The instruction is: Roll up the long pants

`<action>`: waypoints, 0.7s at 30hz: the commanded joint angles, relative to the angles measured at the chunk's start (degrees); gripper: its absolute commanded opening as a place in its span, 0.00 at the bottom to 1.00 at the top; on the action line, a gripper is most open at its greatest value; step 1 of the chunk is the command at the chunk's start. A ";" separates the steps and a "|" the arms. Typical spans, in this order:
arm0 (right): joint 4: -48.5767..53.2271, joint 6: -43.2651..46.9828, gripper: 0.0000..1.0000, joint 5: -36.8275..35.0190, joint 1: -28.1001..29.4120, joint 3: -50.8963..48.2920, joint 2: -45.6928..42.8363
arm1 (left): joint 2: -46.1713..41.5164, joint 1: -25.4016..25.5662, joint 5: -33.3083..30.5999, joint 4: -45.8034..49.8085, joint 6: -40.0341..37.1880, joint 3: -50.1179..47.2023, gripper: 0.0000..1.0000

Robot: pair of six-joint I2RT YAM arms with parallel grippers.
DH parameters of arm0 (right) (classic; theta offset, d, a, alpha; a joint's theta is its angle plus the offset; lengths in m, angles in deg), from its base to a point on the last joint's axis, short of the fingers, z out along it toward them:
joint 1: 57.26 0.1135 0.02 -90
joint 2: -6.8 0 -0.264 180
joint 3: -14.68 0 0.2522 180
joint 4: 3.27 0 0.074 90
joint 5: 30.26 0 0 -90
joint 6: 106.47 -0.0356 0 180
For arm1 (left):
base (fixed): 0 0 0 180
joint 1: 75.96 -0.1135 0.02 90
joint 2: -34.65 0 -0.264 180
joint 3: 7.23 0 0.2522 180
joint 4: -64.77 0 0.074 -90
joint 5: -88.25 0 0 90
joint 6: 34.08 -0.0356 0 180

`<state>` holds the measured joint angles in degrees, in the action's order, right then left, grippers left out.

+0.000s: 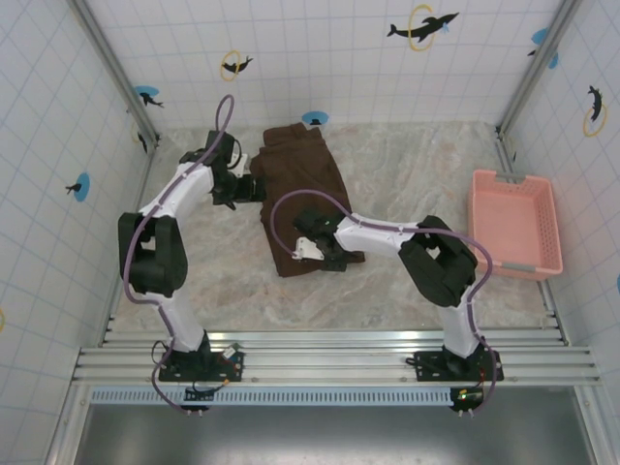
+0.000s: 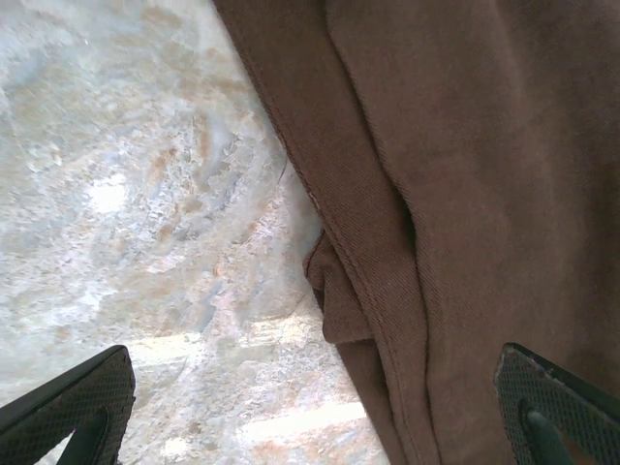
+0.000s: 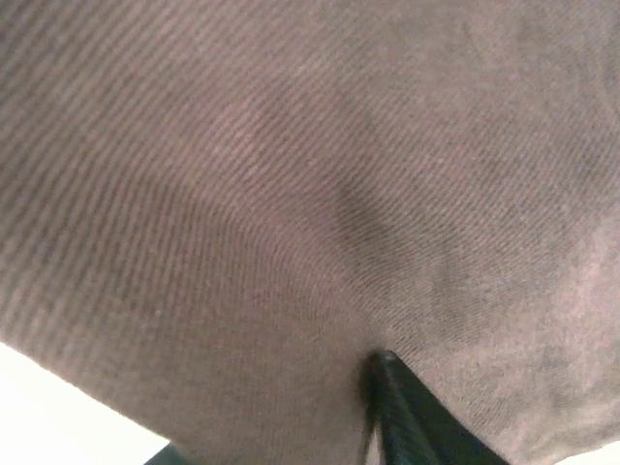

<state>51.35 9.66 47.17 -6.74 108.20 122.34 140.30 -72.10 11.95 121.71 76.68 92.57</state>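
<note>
Robotics test cell, seen from above: a left arm [image 1: 155, 252] and a right arm [image 1: 441, 262] are bolted to aluminium rails [image 1: 329, 344] at the lower edge of the frame. A marble-patterned bench [image 1: 417, 174] is enclosed by white tiled walls [image 1: 320, 58] dotted with dolphin stickers [image 1: 422, 26].

- The long pants [image 1: 305, 179] lay folded, dark brown, at the middle-back of the marbled tabletop [image 1: 417, 184].
- The left tool [image 1: 254, 186] sat at their left edge.
- The right tool [image 1: 310, 248] rested on their near end.
- A pink basket [image 1: 481, 218] stood well apart on the right.
</note>
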 commanded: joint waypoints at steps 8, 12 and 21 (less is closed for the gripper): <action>27.09 -2.01 0.08 20.36 2.54 14.88 -1.26 | -6.99 0.51 -5.37 2.66 -9.62 -2.80 0.98; 35.78 -3.76 0.08 27.34 3.11 21.99 0.41 | -8.40 0.70 -4.65 3.23 -10.98 -3.63 0.98; 40.62 -6.54 0.10 36.11 -1.67 38.66 15.30 | -9.92 2.58 -3.90 6.08 -14.52 -3.82 0.97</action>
<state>88.16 4.83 78.42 -5.38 142.58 132.16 132.51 -70.90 8.21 124.83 65.79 88.75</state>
